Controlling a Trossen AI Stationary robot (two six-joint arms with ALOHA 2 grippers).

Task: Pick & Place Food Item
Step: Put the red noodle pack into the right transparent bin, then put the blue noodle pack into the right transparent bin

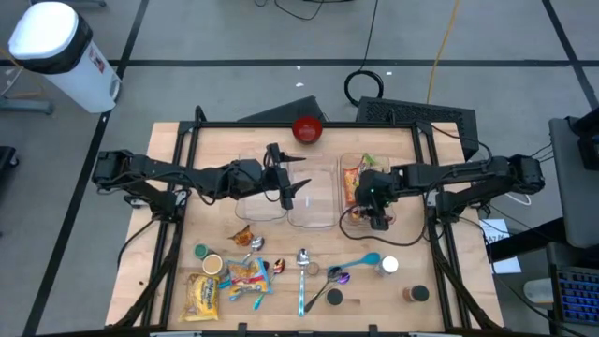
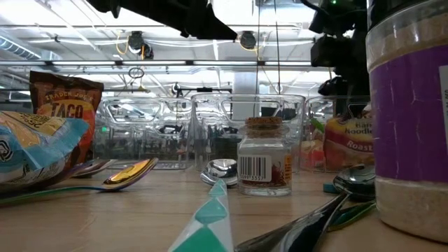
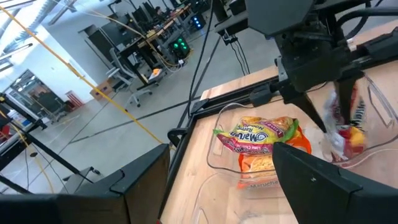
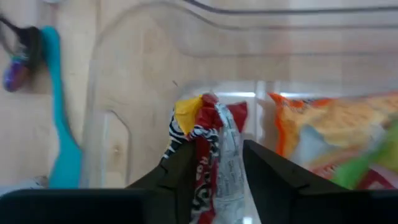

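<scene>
Three clear plastic containers stand side by side mid-table. The right container [image 1: 348, 213] holds orange and yellow noodle packets [image 3: 261, 138] lying flat on its floor. My right gripper [image 1: 376, 208] reaches down into this container, shut on a red, white and yellow packet [image 4: 214, 146]. My left gripper [image 1: 286, 192] hovers open above the middle container [image 1: 309, 211] with nothing between its fingers [image 3: 311, 180]. My right gripper pinches the packet's crumpled top end [image 4: 216, 165] between its two fingers, which slant down from the table's right side. The packet [image 3: 343, 121] hangs upright below the fingers, inside the right container beside the noodle packets. Whether its lower end rests on the floor is hidden.
A red bowl [image 1: 308, 129] sits at the far edge. Near the front lie snack packets [image 1: 201, 298], spoons [image 1: 302, 271], a teal scoop [image 1: 360, 264] and small jars [image 1: 416, 294]. In the low view a cork-topped jar [image 2: 264, 159] and a purple-labelled jar [image 2: 409, 119] stand close.
</scene>
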